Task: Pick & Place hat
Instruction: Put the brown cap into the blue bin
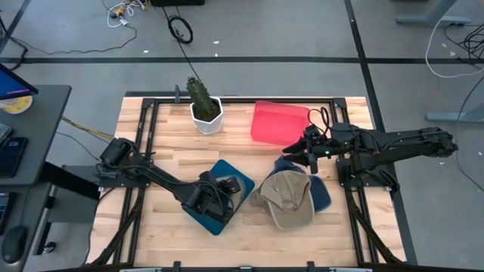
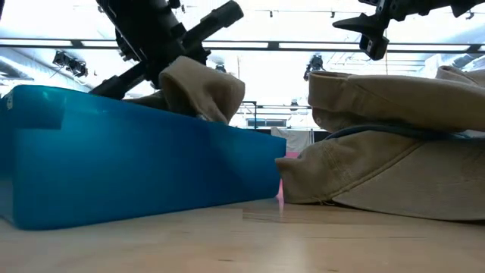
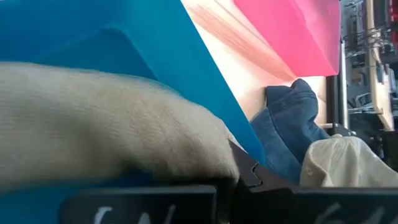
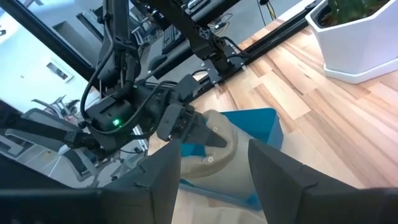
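Gripping a crumpled beige fabric hat (image 4: 211, 149), left claw (image 1: 221, 190) is clenched over the blue plastic bin (image 1: 243, 175). Right claw (image 1: 296, 151) is spread, hovering above the tan cap (image 1: 289, 198) pile.

Robotics lab: wooden bench (image 1: 166, 227), loose floor cables (image 1: 180, 29), ceiling-mounted spotlights (image 2: 67, 62)

blue bin (image 2: 136, 155) | tan hat (image 2: 201, 87) inside | tan hats (image 2: 394, 144) stacked beside

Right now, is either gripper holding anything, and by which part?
The left gripper is shut on a beige fabric hat over the blue plastic bin; which part it grips cannot be told. The right gripper is open, empty.
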Controlling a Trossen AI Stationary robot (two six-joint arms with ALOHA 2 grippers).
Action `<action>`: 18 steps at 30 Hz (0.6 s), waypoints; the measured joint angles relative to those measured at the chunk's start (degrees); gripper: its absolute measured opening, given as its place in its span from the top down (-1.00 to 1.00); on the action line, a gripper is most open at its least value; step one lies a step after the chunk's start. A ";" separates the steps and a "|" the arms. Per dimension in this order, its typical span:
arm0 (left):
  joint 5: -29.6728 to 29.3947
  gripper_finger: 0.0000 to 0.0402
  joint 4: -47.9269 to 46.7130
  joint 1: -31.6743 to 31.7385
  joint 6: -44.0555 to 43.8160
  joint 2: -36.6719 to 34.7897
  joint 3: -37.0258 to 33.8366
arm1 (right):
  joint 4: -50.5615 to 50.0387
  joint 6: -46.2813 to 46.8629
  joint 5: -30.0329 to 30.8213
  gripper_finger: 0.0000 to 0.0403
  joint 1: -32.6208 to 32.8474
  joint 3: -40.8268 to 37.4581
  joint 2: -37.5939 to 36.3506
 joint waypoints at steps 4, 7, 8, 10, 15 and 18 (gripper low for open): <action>-0.26 0.95 -1.31 -0.02 0.38 -0.30 0.00 | -0.05 0.02 0.00 0.05 0.00 0.00 0.00; -0.24 0.93 -1.39 -0.04 0.50 -0.39 0.00 | -0.04 -0.07 0.00 0.05 0.01 0.00 0.00; -0.14 0.93 -1.34 -0.07 0.52 -0.39 0.00 | -0.06 -0.11 0.00 0.05 0.01 0.00 0.00; 0.17 0.92 -0.92 -0.12 0.53 -0.39 0.00 | -0.04 -0.17 0.00 0.05 0.02 0.00 0.00; 0.40 0.83 0.86 -0.17 0.95 -0.39 0.00 | -0.04 -0.24 0.00 0.05 0.02 0.00 0.00; 0.44 0.65 1.91 -0.17 1.92 -0.56 -0.02 | -0.07 -0.23 0.00 0.05 0.01 0.00 0.00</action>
